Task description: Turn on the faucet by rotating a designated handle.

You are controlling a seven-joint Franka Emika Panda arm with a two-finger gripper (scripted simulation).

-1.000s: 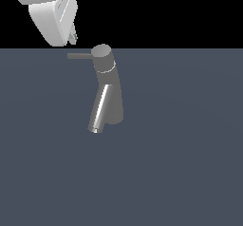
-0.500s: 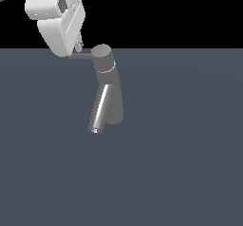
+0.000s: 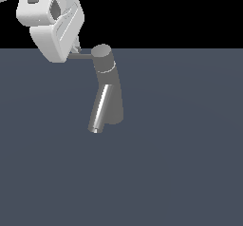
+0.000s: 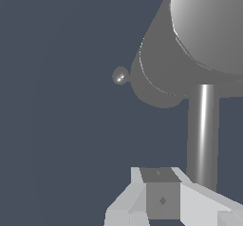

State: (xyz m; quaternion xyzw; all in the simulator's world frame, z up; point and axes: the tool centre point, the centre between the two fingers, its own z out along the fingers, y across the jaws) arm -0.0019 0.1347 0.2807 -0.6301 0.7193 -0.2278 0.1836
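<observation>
One handle (image 3: 83, 55) beside the jaws, contact unclear.

No readable text anywhere.
I see no labels, brands, numbers or signs in either of my views.

The claw (image 3: 76, 47) sits at the handle's (image 3: 84, 55) outer end, beside the faucet (image 3: 109, 89).

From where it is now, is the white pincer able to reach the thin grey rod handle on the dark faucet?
Probably yes. The white pincer is already at the outer end of the thin grey rod handle of the dark grey metallic faucet, and nothing stands between them. Whether it touches the rod is not visible.
</observation>
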